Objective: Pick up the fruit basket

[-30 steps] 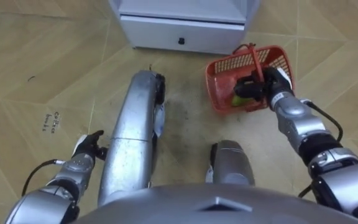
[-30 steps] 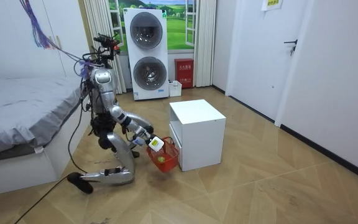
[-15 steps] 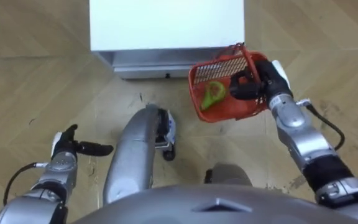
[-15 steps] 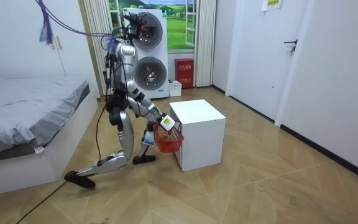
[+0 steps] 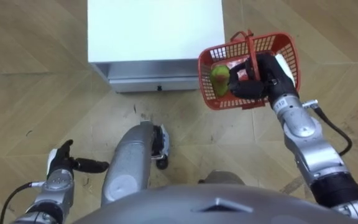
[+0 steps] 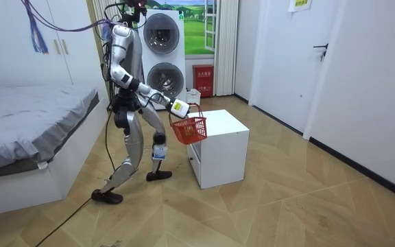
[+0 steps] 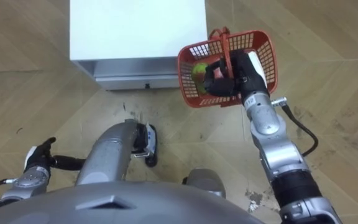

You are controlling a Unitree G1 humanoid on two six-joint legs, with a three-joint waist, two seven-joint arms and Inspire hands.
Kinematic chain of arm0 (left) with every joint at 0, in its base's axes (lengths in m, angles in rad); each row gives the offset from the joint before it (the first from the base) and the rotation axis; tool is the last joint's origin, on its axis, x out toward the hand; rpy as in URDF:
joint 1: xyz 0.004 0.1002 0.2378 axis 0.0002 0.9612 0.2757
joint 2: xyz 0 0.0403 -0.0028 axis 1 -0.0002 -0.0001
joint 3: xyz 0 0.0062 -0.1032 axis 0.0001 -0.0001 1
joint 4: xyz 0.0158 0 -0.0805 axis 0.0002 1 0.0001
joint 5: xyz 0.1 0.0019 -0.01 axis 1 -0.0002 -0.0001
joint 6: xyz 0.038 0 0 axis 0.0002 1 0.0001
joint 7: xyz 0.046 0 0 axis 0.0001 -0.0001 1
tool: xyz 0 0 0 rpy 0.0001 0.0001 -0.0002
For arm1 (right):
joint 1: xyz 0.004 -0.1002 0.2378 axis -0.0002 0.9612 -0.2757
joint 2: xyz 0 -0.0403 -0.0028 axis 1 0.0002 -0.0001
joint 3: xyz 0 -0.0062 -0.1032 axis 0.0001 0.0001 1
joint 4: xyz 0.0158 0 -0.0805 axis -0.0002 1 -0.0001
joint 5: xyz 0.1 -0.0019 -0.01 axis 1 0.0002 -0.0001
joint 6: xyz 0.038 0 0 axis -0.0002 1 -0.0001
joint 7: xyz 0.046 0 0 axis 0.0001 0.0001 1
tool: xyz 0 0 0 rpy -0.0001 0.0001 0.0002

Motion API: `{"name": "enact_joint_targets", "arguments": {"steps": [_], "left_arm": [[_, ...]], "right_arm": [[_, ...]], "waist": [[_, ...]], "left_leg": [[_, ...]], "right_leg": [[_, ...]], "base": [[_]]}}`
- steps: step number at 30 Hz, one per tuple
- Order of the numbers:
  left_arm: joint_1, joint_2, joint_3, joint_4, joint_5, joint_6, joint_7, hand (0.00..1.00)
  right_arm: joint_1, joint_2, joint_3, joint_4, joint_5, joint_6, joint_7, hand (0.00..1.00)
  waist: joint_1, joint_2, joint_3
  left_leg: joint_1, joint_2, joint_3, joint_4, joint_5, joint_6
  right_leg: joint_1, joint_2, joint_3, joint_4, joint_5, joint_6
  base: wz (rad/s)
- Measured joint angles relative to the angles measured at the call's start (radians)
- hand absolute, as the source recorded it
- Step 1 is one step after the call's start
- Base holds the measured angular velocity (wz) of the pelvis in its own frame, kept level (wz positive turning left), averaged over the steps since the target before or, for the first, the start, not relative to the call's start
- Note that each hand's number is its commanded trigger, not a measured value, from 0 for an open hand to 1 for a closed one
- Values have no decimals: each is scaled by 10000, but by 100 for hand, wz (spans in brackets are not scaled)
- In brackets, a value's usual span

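Note:
The red plastic fruit basket (image 5: 278,46) (image 7: 191,81) (image 6: 189,130) hangs in the air at the white cabinet's front right corner, level with its top in the room view. A green pear-like fruit (image 5: 219,76) (image 7: 199,70) lies inside it. My right hand (image 5: 260,73) (image 7: 240,74) (image 6: 178,108) is shut on the basket's red handle (image 5: 249,45). My left hand (image 5: 61,163) (image 7: 38,158) hangs low at my left side with its fingers pointing out, holding nothing. In the room view I stand almost upright beside the cabinet, one leg stepped back.
The white cabinet (image 5: 154,28) (image 6: 218,130) with a drawer (image 5: 154,83) stands right in front of me. Wooden floor lies all around. A bed (image 6: 26,123) is at the room view's left, stacked washing machines (image 6: 162,58) behind me, a door (image 6: 334,62) at the right.
I have risen from kneeling to standing. The basket came up off the floor with my right hand to the height of the cabinet's top. My left hand rose at my side.

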Motion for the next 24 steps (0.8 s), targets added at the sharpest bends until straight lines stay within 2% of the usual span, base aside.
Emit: {"name": "enact_joint_targets", "arguments": {"steps": [4, 6, 7, 9, 10, 11, 12, 13, 14, 15, 16, 19, 20, 21, 22, 23, 24], "left_arm": [[-153, -10, 3, 11, 0, -18, -1, 0], [-89, -14, 0, 91, -1, -30, -53, 0], [-66, -21, -1, 85, 5, -30, -68, 0], [150, -9, 0, 83, 9, -28, -82, 0], [206, 0, 1, 100, 18, -28, -82, 0], [279, 6, 1, 120, 41, -19, -82, 0], [400, 4, -43, 119, 70, -6, -94, 0], [503, 4, -48, 133, 73, 13, -94, 0], [691, 1, -51, 247, 75, 28, -93, 0], [814, -17, -51, 383, 118, 70, -97, 0], [860, -24, -48, 396, 224, 121, -97, 0], [929, -26, -34, 296, 502, 183, -88, 0], [915, -23, -18, 195, 605, 179, -73, 0], [860, -19, -19, 69, 646, 171, -66, 0], [773, -25, -16, 62, 642, 143, -67, 0], [546, -29, -9, 73, 629, 135, -62, 0], [307, -26, 37, 67, 634, 93, -43, 0]], "right_arm": [[79, 4, 4, -509, 18, 0, 254, 100], [176, -18, -48, -673, 41, -4, 324, 100], [191, -17, -94, -673, 39, -4, 332, 100], [311, 10, -246, -669, -22, -6, 379, 100], [365, 8, -253, -671, -4, -8, 391, 100], [448, -7, -261, -691, 18, -10, 441, 100], [502, -33, -265, -707, 15, -10, 506, 100], [569, -32, -272, -719, -8, -9, 529, 100], [619, -21, -269, -732, -3, -6, 572, 100], [619, -38, -276, -854, 20, -6, 599, 100], [616, -53, -281, -948, 13, -6, 608, 100], [578, 35, -275, -1295, 3, -28, 635, 100], [491, 62, -268, -1339, 27, -41, 633, 100], [447, 38, -267, -1466, 22, -42, 629, 100], [384, 13, -271, -1529, 15, -50, 636, 100], [177, 32, -265, -1533, 3, -53, 640, 100], [120, 32, -260, -1544, -24, -78, 632, 100]], "waist": [[100, -7, 2], [80, 32, 18], [77, 81, 24], [93, 277, 74], [132, 280, 77], [295, 292, 77], [321, 364, 98], [326, 473, 95], [380, 428, 19], [474, 468, 30], [531, 489, 29], [624, 576, 32], [669, 534, 0], [660, 469, -50], [648, 492, -47], [571, 579, 18], [555, 698, 35]], "left_leg": [[230, 142, 13, -626, 628, -175], [391, 201, -17, -1254, 1242, -252], [409, 237, -53, -1379, 1391, -280], [632, 316, -294, -2113, 2044, -480], [741, 324, -292, -2356, 2260, -528], [899, 304, -292, -2835, 2614, -883], [904, 480, -291, -2769, 2618, -1191], [894, 594, -202, -2367, 2392, -1227], [1022, 797, -65, -1704, 1789, -1231], [1201, 955, 18, -1446, 1421, -1240], [1236, 958, 74, -1446, 1387, -1195], [1439, 774, 164, -1531, 1146, -800], [1554, 663, 233, -1563, 1006, -608], [1663, 442, 304, -1650, 729, -606], [1679, 380, 320, -1633, 599, -566], [1794, 279, 374, -1579, 421, -466], [1983, 240, 456, -1515, 245, -356]], "right_leg": [[181, 170, -276, -620, -164, -189], [308, 352, -354, -1148, -225, -345], [307, 406, -449, -1219, -208, -404], [257, 631, -729, -1361, 6, -840], [229, 601, -798, -1361, 59, -927], [121, 597, -859, -1382, 129, -1041], [136, 601, -995, -1441, 140, -1146], [159, 604, -1062, -1442, 129, -1183], [189, 600, -1022, -1445, 169, -1143], [316, 612, -1019, -1539, 212, -1122], [364, 611, -1013, -1576, 221, -1108], [783, 545, -1073, -2082, 302, -943], [968, 436, -1044, -2294, 343, -864], [1078, 239, -1040, -2358, 354, -795], [1061, 161, -1064, -2136, 373, -751], [697, -86, -1111, -1071, 623, -485], [170, -368, -989, 345, 1334, -486]], "base": [[-10], [-3], [7], [11], [5], [7], [13], [18], [10], [0], [0], [9], [0], [0], [0], [7], [5]]}}
